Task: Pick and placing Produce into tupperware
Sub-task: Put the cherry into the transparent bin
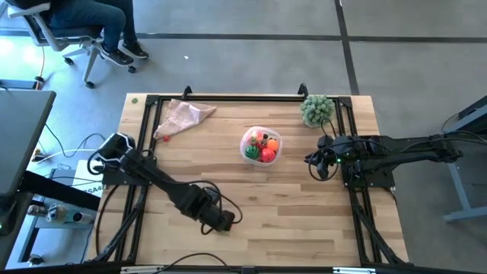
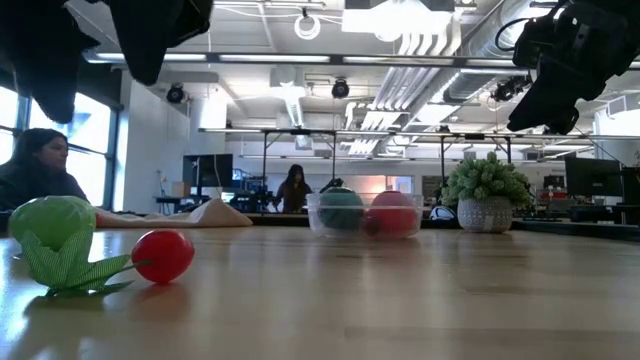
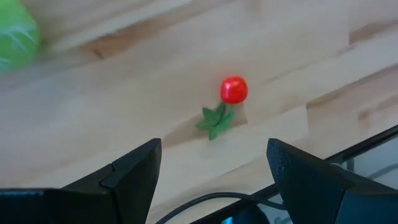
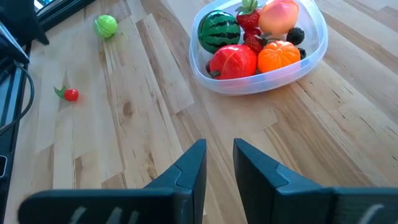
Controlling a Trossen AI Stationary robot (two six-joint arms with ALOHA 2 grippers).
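Note:
The tupperware [image 1: 261, 144] [image 4: 258, 43], a clear tub, stands mid-table. It holds a striped green ball [image 4: 218, 31], red pieces [image 4: 233, 61], an orange ball [image 4: 278, 56] and dark berries. A small red ball with a green leaf [image 3: 233, 90] [image 2: 162, 255] and a green ball [image 3: 12, 34] [image 2: 50, 222] lie on the wood near the table's near edge. My left gripper [image 3: 214, 168] [image 1: 221, 222] hovers open above the red ball. My right gripper [image 4: 219, 155] [image 1: 313, 164] stands right of the tub, fingers a narrow gap apart, holding nothing.
A beige cloth [image 1: 183, 118] lies at the far left of the table, with a small red piece beside it. A bushy pale-green plant in a pot [image 1: 317, 110] [image 2: 485, 195] stands at the far right. Cables run beside the left arm. People sit in the room beyond.

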